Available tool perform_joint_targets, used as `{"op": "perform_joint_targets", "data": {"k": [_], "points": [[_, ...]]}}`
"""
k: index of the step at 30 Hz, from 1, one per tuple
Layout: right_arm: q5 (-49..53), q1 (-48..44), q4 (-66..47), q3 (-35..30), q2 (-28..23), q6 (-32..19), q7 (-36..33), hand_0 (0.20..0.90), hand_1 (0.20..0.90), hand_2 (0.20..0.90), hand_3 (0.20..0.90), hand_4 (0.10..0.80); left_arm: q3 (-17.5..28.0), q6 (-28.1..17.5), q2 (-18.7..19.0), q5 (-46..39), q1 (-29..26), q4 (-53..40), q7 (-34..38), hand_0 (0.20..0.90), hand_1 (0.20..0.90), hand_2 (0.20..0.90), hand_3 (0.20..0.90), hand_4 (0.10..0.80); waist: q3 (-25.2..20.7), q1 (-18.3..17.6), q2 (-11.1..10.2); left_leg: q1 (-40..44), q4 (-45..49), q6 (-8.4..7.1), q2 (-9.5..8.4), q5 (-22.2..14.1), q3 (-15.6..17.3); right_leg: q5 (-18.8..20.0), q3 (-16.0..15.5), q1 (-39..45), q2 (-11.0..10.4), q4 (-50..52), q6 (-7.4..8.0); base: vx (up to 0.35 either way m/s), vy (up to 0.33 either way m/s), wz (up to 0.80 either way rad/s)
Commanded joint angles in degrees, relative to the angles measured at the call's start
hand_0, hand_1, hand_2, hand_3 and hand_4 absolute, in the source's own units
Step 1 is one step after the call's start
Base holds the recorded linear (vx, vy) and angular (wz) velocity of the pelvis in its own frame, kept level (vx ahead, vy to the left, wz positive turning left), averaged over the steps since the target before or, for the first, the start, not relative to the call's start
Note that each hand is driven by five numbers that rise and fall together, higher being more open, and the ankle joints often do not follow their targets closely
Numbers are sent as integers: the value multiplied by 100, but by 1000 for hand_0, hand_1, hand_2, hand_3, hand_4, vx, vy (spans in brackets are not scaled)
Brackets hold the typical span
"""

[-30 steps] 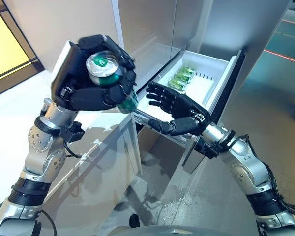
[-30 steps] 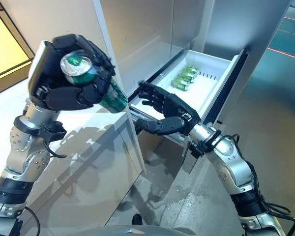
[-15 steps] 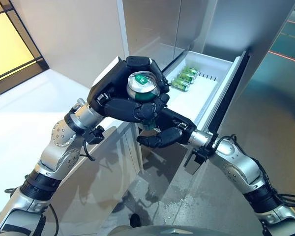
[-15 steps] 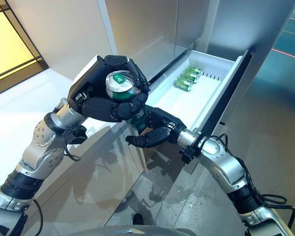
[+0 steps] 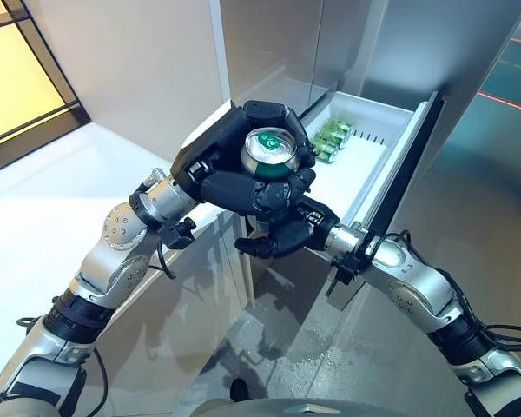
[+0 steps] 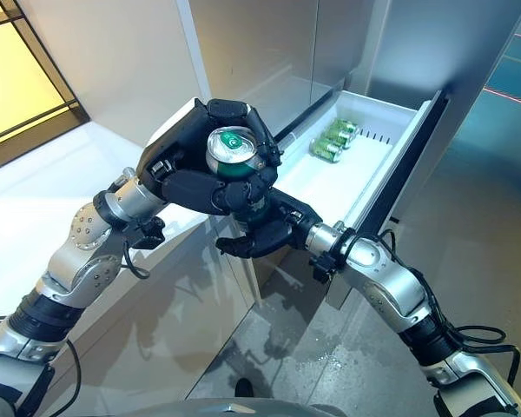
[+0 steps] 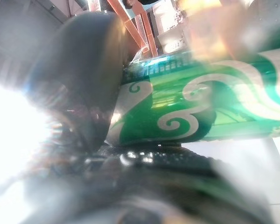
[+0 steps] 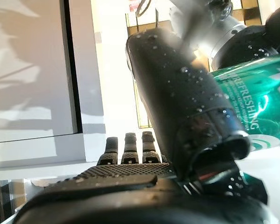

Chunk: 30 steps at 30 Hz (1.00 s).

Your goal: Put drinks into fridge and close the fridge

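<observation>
Two hands are seen together in the left eye view, in front of the open fridge drawer [image 5: 391, 148]. A green can [image 5: 271, 156] is held upright by the left hand [image 5: 234, 169], whose fingers are curled around its body, so that the silver top of the can faces up. The right hand [image 5: 286, 234] is placed just under the can, with its fingers spread and relaxed and its palm turned sideways, toward the robot; whether it touches the bottom of the can cannot be told. Three other green cans [image 5: 332, 137] are laid on their sides at the far end of the white drawer. The drawer is pulled out of the grey fridge [image 5: 269, 43], and its dark front panel is seen on the right.

From the right eye view the same scene is shown: the held can is near the left, near corner of the drawer, above a white counter [image 6: 35, 200] that lies to the left.

Inside the left wrist view, the green and white side of the can is seen very close, pressed against a dark finger [image 7: 88, 84].

With the right wrist view, the thumb [image 8: 186, 107] of the right hand is shown beside the green can, and its fingertips [image 8: 128, 147] are stretched out straight.
</observation>
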Motion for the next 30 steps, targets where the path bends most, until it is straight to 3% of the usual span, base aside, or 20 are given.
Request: {"op": "perform_joint_targets", "data": {"k": [1,12,24,30], "points": [[784,-852,-420,-369,801,-971,-241,900,900,900,900,800,-115,-243,-602,-299,-770,-190,14,300,300,300,200,100,-569,26,-39,431,11,200,-203,-944,54,600,-82,-491,-44,-143,325,0,0,0],[1192,-917,-507,-680,744,-927,-324,900,900,900,900,800,64,-162,-539,37,-612,-41,101,300,300,300,200,100,-624,72,-74,426,11,168,-193,-949,168,662,-244,-460,-52,-277,338,0,0,0],[1194,-861,-393,-866,407,-701,-178,900,900,900,900,800,139,-152,-456,77,-545,4,116,300,300,300,200,100,-646,11,-88,423,11,156,-182,-932,146,664,-190,-460,-3,-293,309,1,-5,-1],[326,-918,-415,-907,337,-993,-225,900,900,900,900,800,155,-112,-470,119,-564,30,137,300,300,300,200,100,-640,-6,-77,412,11,150,-181,-930,142,673,-186,-473,1,-300,311,0,0,0]]}}
